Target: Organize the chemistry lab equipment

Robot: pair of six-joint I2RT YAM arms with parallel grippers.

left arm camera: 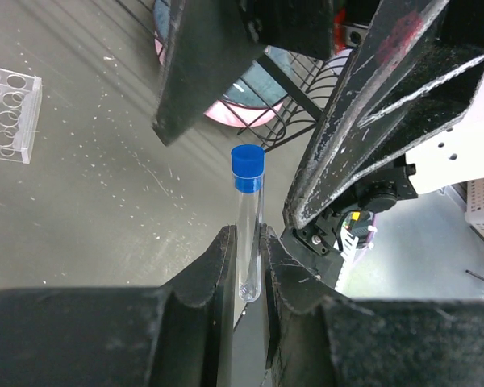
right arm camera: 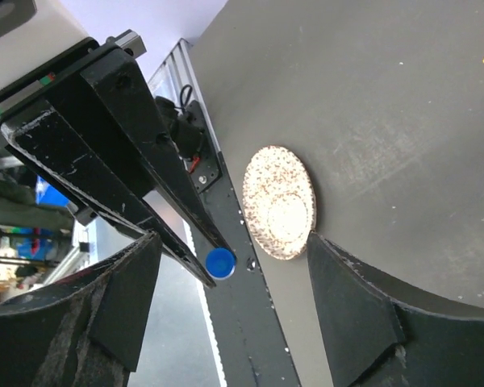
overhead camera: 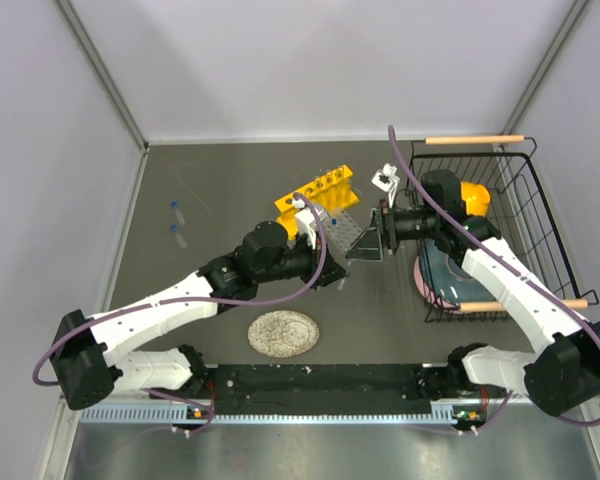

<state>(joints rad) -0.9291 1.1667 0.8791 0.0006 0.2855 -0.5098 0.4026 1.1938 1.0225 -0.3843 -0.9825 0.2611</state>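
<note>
My left gripper [left arm camera: 248,258] is shut on the lower end of a thin clear glass tube with a blue cap [left arm camera: 247,161], holding it off the table. My right gripper [right arm camera: 230,298] is open, its fingers [left arm camera: 387,105] standing on either side of the capped end without touching it; the cap [right arm camera: 220,262] shows end-on between them. In the top view both grippers, left [overhead camera: 335,268] and right [overhead camera: 360,245], meet beside the yellow six-hole rack [overhead camera: 318,200] and the small clear gridded rack [overhead camera: 342,228], which also shows in the left wrist view [left arm camera: 8,113]. Two blue-capped vials [overhead camera: 177,212] lie at the far left.
The round speckled grey plate [overhead camera: 283,333] lies near the front edge and shows in the right wrist view [right arm camera: 280,201]. The black wire basket [overhead camera: 515,190] with bowls [overhead camera: 445,280] stands at the right, close behind my right arm.
</note>
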